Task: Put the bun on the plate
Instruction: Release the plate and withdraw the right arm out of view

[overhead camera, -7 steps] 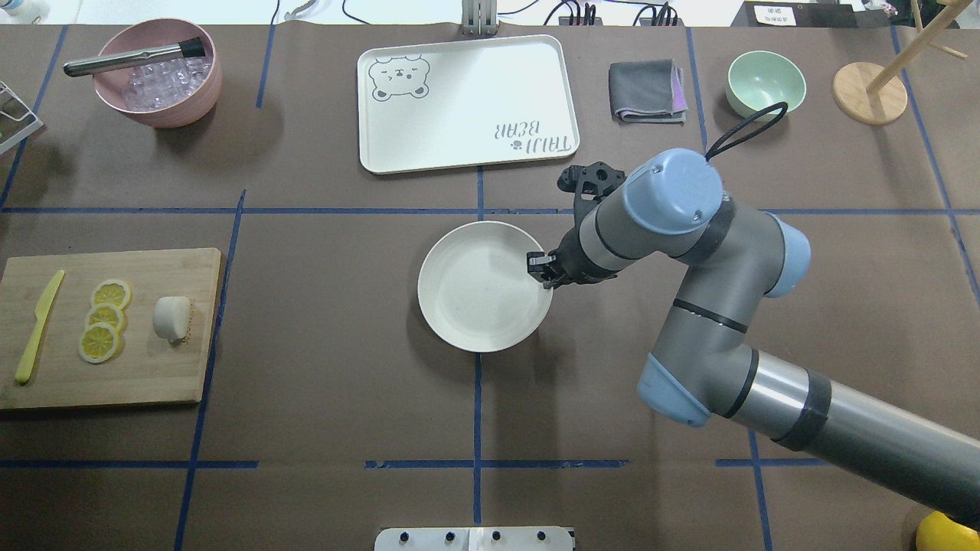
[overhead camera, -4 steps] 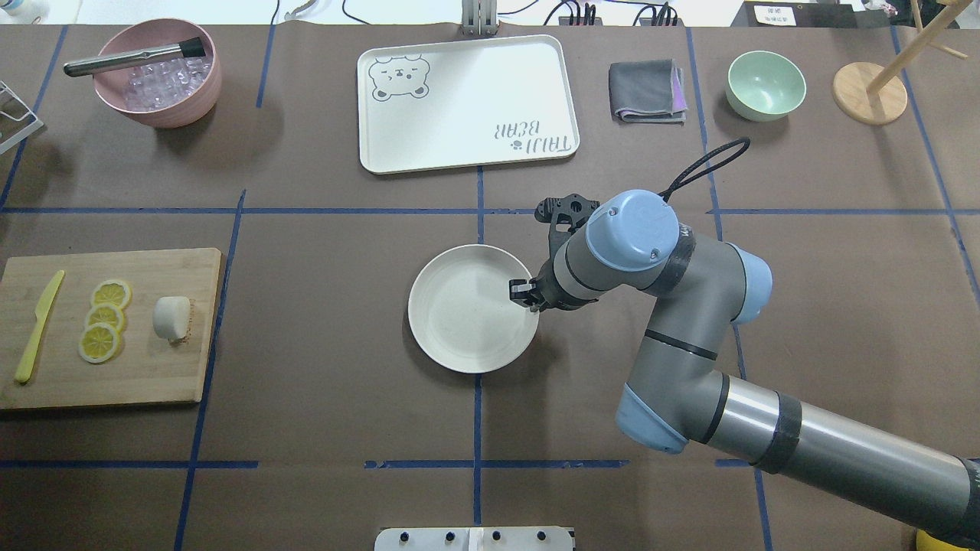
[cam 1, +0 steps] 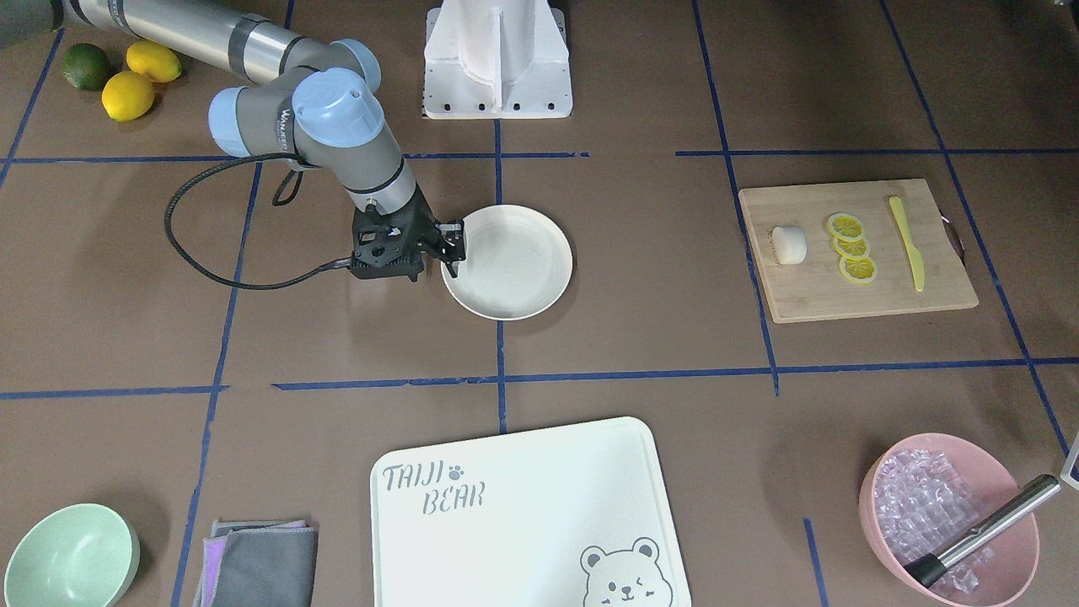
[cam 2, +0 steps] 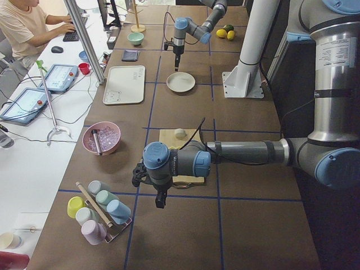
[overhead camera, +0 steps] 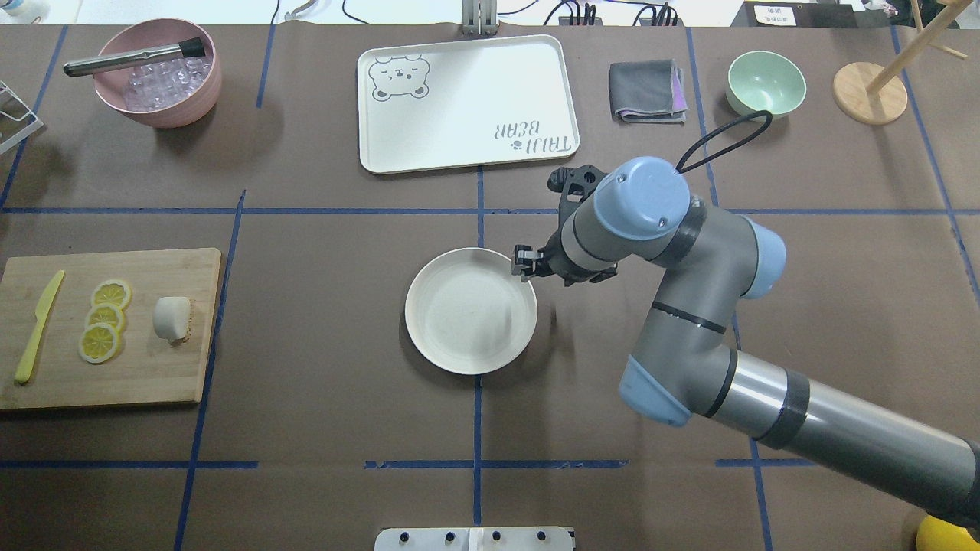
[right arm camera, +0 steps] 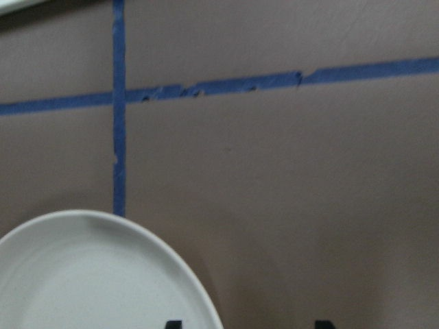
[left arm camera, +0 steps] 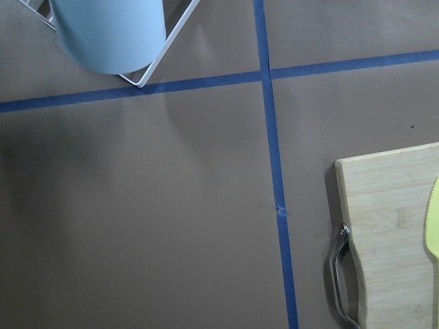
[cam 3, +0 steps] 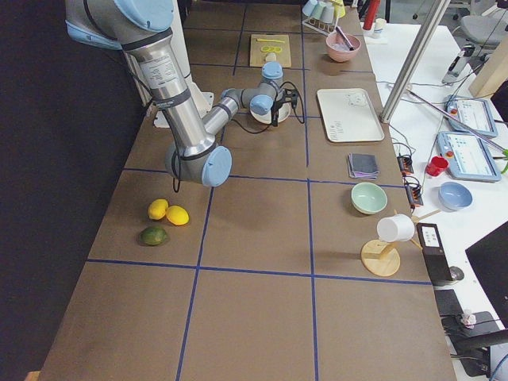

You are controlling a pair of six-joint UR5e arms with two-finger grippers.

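Note:
The bun (overhead camera: 170, 317) is a small white piece lying on the wooden cutting board (overhead camera: 153, 367) at the table's left; it also shows in the front view as the bun (cam 1: 790, 244). The cream plate (overhead camera: 471, 321) sits empty at the table's middle, about a third of the table's width right of the bun. My right gripper (overhead camera: 524, 265) hovers at the plate's far right rim, open; in the right wrist view its dark fingertips (right arm camera: 171, 323) stand apart over the rim of the plate (right arm camera: 103, 274). My left gripper (cam 2: 161, 200) shows only in the exterior left view, beyond the board's end; I cannot tell its state.
Lemon slices (overhead camera: 103, 317) and a yellow knife (overhead camera: 37, 327) share the board. A bear tray (overhead camera: 467, 103), a folded cloth (overhead camera: 647, 92), a green bowl (overhead camera: 766, 83), a pink ice bowl (overhead camera: 157, 73) and a wooden stand (overhead camera: 869, 92) line the far edge. A cup rack (cam 2: 98, 211) stands by the left arm.
The right gripper dragged the plate leftward and nearer to the robot by its rim, then let go and drew back toward the far side. The bun stayed put.

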